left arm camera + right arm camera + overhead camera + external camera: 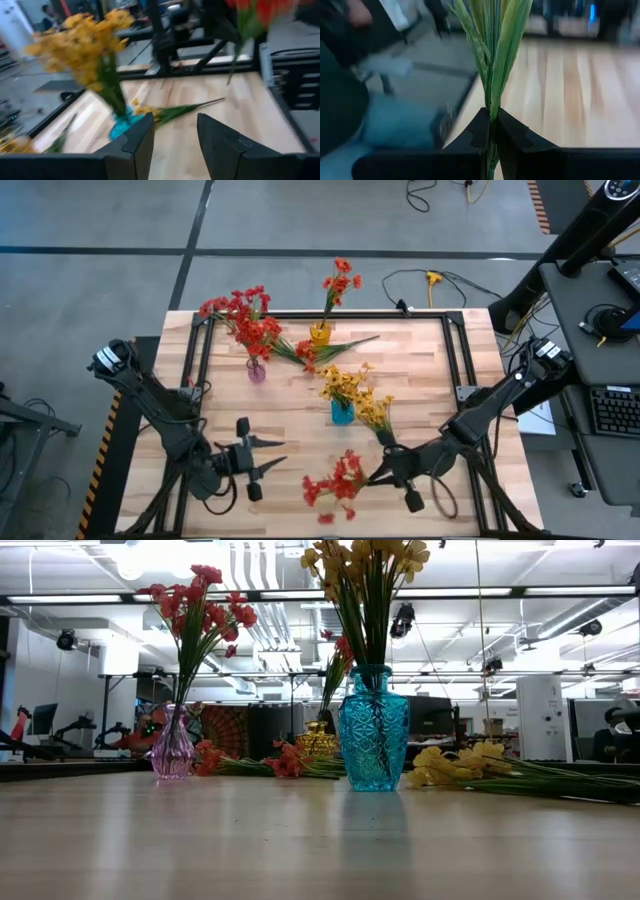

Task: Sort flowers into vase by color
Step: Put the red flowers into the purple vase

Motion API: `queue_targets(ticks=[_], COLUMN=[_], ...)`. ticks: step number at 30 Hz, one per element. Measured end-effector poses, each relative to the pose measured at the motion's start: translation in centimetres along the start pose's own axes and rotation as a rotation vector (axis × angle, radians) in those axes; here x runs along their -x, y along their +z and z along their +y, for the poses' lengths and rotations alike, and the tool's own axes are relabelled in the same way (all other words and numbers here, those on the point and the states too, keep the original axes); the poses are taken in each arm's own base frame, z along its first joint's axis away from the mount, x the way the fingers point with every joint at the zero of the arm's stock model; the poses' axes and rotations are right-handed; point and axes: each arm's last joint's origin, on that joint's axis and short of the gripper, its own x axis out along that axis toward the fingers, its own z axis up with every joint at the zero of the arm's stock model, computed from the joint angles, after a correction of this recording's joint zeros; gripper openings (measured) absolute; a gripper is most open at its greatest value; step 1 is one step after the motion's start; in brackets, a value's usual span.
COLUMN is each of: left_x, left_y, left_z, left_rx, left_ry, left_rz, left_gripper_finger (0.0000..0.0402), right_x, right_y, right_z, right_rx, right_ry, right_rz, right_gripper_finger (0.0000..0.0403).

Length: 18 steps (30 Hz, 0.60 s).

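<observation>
From above, the right gripper (378, 471) held a red sprig (335, 483) by its stem over the table's (430, 380) near edge, and the left gripper (268, 456) hovered empty to its left with its fingers apart. Red flowers stood in the pink vase (256, 370), yellow in the blue vase (342, 413), orange-red in the yellow vase (319, 333).

At table level, loose yellow sprigs (470, 765) lay right of the blue vase.

The left wrist camera saw its fingers (139, 140) parted.

The right wrist camera showed its fingers (480, 131) clamped on green stems (495, 55).
</observation>
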Motion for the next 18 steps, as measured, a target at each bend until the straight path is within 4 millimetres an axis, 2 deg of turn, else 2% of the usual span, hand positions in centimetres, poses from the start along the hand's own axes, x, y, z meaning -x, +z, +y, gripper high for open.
queue_targets(ticks=[6,11,18], left_x=[-0.7,-1.7,-3.9], left_y=[0.1,0.0,0.0], left_z=[-1.3,-2.1,-2.7], left_rx=[0.001,-0.009,-0.020], left_ry=[-0.038,-0.024,-0.123], left_rz=[-0.063,-0.109,-0.219], left_gripper_finger=[0.0173,0.0212,0.0231], right_x=[-1.5,-3.0,-5.7], right_y=[1.3,2.6,4.4], right_z=[-0.8,-1.6,-2.2], right_rx=[0.201,0.292,0.374], right_ry=[-0.032,-0.081,-0.140], right_rz=[-0.188,-0.324,-0.411], right_gripper_finger=[0.0013,0.0013,0.0013])
